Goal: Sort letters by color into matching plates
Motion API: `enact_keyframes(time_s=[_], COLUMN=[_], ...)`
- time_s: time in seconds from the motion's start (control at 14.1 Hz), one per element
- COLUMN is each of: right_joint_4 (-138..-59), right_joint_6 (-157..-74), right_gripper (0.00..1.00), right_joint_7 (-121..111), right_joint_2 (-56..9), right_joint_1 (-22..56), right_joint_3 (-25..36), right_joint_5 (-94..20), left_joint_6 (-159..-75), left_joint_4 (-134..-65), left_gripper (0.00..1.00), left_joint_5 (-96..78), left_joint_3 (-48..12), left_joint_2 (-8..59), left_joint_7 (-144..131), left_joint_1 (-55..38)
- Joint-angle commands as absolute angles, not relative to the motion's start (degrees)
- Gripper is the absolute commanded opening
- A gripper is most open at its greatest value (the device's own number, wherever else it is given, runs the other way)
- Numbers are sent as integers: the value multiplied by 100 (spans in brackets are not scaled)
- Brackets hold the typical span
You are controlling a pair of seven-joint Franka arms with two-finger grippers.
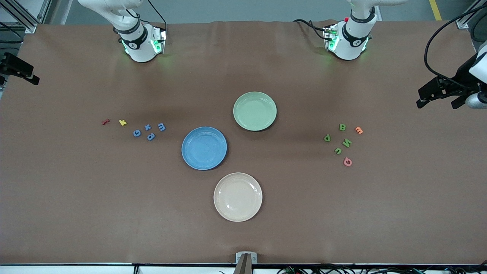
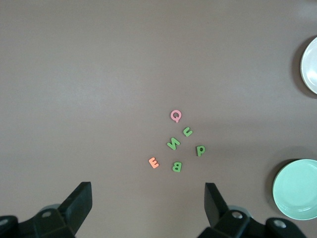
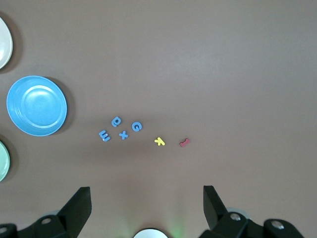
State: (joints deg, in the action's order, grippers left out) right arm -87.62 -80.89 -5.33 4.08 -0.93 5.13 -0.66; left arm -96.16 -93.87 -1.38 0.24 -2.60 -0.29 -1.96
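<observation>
Blue letters [image 1: 149, 131] clustered flat toward right arm's end, green letters [image 1: 338, 139] toward left arm's end, blue plate [image 1: 204, 148] and green plate [image 1: 255, 111] mid-surface, left hand [image 2: 148, 203] wide, right hand [image 3: 147, 206] wide, both waiting above the surface.

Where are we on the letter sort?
Nothing done: blue plate and green plate hold no letters. Nothing in hand: left gripper and right gripper are open, high over their clusters. Left: four blue letters, four green letters.

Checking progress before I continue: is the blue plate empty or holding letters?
Empty. The blue plate shows only bare surface; the four blue letters lie on the table beside it.
</observation>
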Motion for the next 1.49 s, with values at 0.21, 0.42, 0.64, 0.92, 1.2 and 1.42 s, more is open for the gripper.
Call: enact_keyframes(time_s=[0.21, 0.42, 0.64, 0.92, 1.2, 1.42], right_joint_4=[-8895, -8851, -8833, -8798, -8807, -8807], right_joint_6=[-8112, -8051, -8033, -8121, -8200, -8349], right_gripper=[100, 100, 100, 100, 100, 100], right_joint_7=[-712, -703, -641, -694, -694, -703], right_joint_2=[536, 510, 475, 308, 308, 238], right_joint_1=[-141, -141, -158, -176, -167, -184], right_joint_3=[492, 492, 501, 510, 510, 510], right_joint_5=[-105, -106, -114, -97, -105, -114], left_joint_6=[-9475, -9378, -9063, -8710, -8920, -9394], left_joint_4=[-9263, -9264, -9281, -9430, -9807, -10386], left_gripper=[100, 100, 100, 100, 100, 100], left_joint_5=[-141, -184, -220, -281, -308, -299], left_joint_3=[18, 18, 18, 9, -61, -140], left_joint_2=[-202, -211, -124, 210, 483, 457], left_joint_7=[-9, -53, -167, -281, -719, -791], left_joint_1=[-193, -202, -211, -272, -456, -492])
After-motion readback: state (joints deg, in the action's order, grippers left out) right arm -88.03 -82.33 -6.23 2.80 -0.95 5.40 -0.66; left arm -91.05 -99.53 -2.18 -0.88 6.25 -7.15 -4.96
